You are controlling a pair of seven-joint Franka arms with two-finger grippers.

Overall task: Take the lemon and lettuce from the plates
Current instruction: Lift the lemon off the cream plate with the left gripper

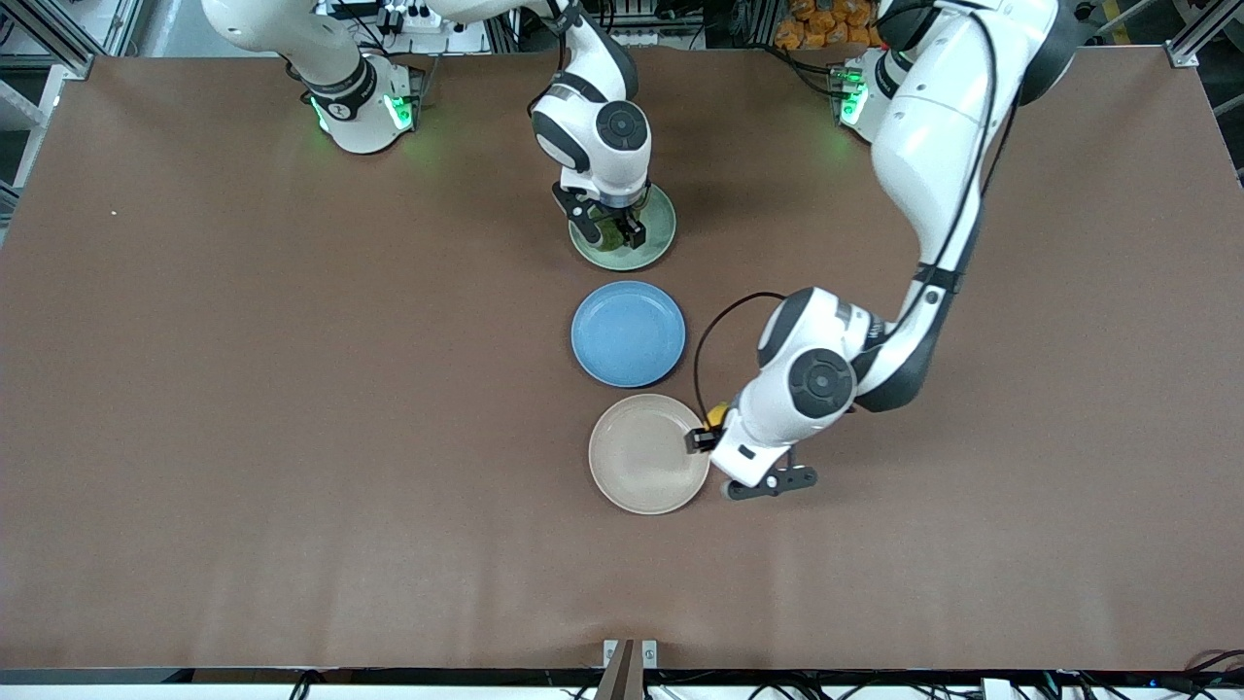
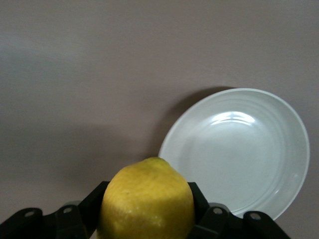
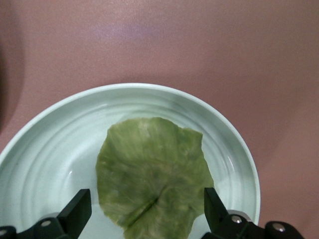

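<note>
My left gripper (image 1: 705, 434) is shut on the yellow lemon (image 1: 717, 415) and holds it over the rim of the beige-cream plate (image 1: 641, 457), on the side toward the left arm's end. In the left wrist view the lemon (image 2: 147, 194) fills the gap between the fingers (image 2: 199, 199), and the bare plate (image 2: 239, 149) lies beside it. My right gripper (image 1: 610, 229) is open low over the mint green plate (image 1: 661, 228). In the right wrist view its fingers (image 3: 75, 211) stand on either side of the flat green lettuce (image 3: 152, 172), which lies in that plate (image 3: 45, 149).
A bare blue plate (image 1: 628, 332) lies between the mint and beige plates. The brown table (image 1: 292, 389) stretches wide on both sides of the three plates.
</note>
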